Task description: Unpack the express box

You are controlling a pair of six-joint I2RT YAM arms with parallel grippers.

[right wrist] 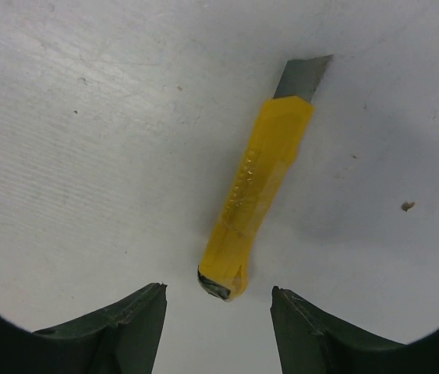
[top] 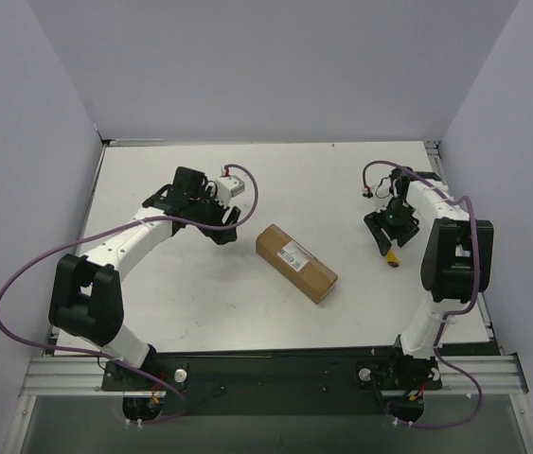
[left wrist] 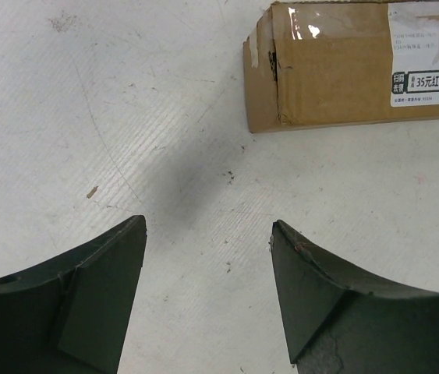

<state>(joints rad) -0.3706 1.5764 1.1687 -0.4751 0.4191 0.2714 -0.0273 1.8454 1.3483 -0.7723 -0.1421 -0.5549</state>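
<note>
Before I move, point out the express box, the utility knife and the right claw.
express box [top: 296, 263], top external view, middle of its top face.
utility knife [right wrist: 256, 189], right wrist view, middle of yellow handle.
right claw [right wrist: 218, 305], right wrist view, midway between its fingertips.

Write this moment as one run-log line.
left gripper open, empty | right gripper open at utility knife, not gripping | express box taped shut

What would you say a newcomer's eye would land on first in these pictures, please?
Probably the brown box, lying closed and slantwise in the middle of the table, white label up. Next, the yellow knife on the table's right side, blade out, just ahead of the open right gripper. The left gripper hangs open and empty near the box's end.
</note>
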